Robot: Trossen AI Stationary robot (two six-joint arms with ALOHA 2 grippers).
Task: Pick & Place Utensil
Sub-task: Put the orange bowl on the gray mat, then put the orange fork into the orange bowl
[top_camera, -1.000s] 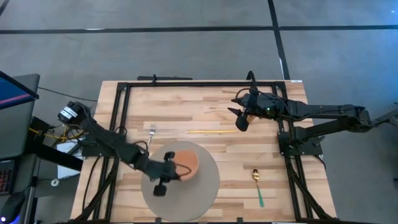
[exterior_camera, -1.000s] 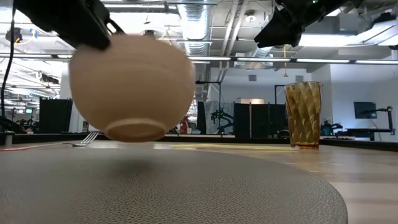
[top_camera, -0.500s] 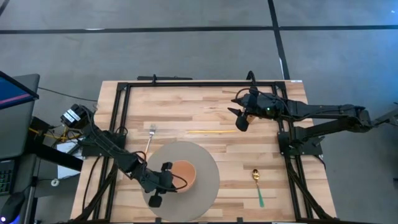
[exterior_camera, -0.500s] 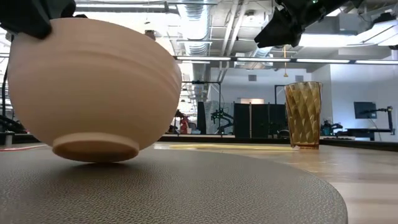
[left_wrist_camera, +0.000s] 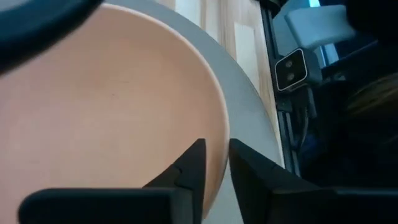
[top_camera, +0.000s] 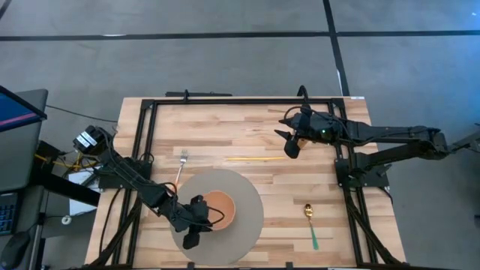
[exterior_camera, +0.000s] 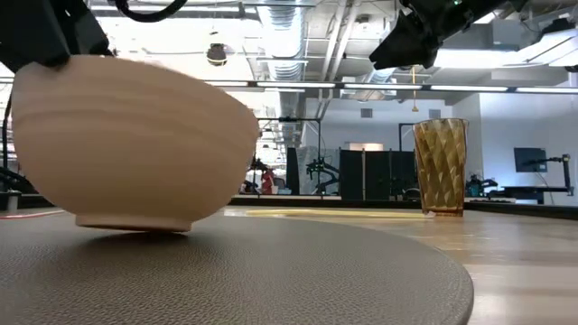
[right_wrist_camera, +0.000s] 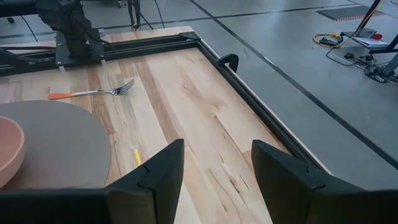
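Observation:
A salmon-pink bowl (top_camera: 220, 209) sits on a round grey mat (top_camera: 247, 196) near the table's near-left part; in the low view the bowl (exterior_camera: 126, 149) rests by its foot on the mat (exterior_camera: 271, 271). My left gripper (top_camera: 201, 216) is opening on the bowl's left rim. My right gripper (top_camera: 289, 147) hangs open above the far right of the table, touching nothing. A fork (top_camera: 181, 161) lies left of the mat's far side, and a gold spoon with a green handle (top_camera: 310, 225) lies right of the mat. My left gripper (left_wrist_camera: 216, 158) is loosed around the bowl's rim (left_wrist_camera: 221, 134), one finger (left_wrist_camera: 191, 167) inside the bowl and the other (left_wrist_camera: 252, 175) outside. It comes slanting from the table's near-left side. The bowl stands with its foot (exterior_camera: 135, 221) on the mat.
A thin yellow stick (top_camera: 255, 158) lies on the wood beyond the mat. An amber glass (exterior_camera: 441, 167) stands on the table below my right gripper (exterior_camera: 406, 41). A black frame (top_camera: 225, 101) runs along the table's edges. Bare wood lies between the mat and the spoon.
My left gripper has moved down and toward the table's near edge, carrying the bowl. The bowl, lifted clear of the mat a second ago, now stands on the mat, nearer the near edge.

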